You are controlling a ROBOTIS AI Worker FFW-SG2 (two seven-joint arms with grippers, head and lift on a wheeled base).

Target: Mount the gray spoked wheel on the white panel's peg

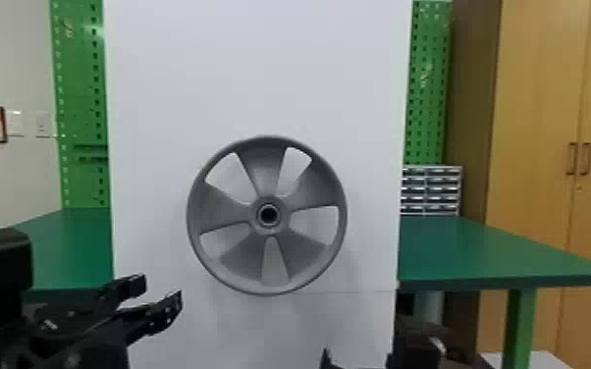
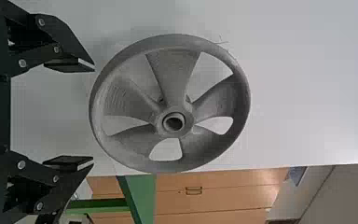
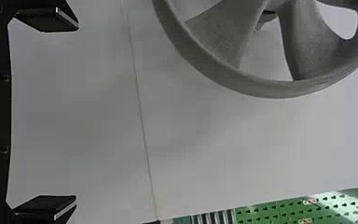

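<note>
Head view: counting one gray spoked wheel [image 1: 233, 214] with five spokes, upright before one white panel [image 1: 260, 64]. Lying above and right of the left gripper [image 1: 158, 293], above and left of the right gripper [image 1: 329, 362]; counting two grippers, spread wide and empty.

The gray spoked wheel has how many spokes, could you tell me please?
5 on the round gray wheel, in the head view: top spoke, upper-right spoke, lower-right spoke, lower-left spoke and left spoke. None is hidden.
</note>
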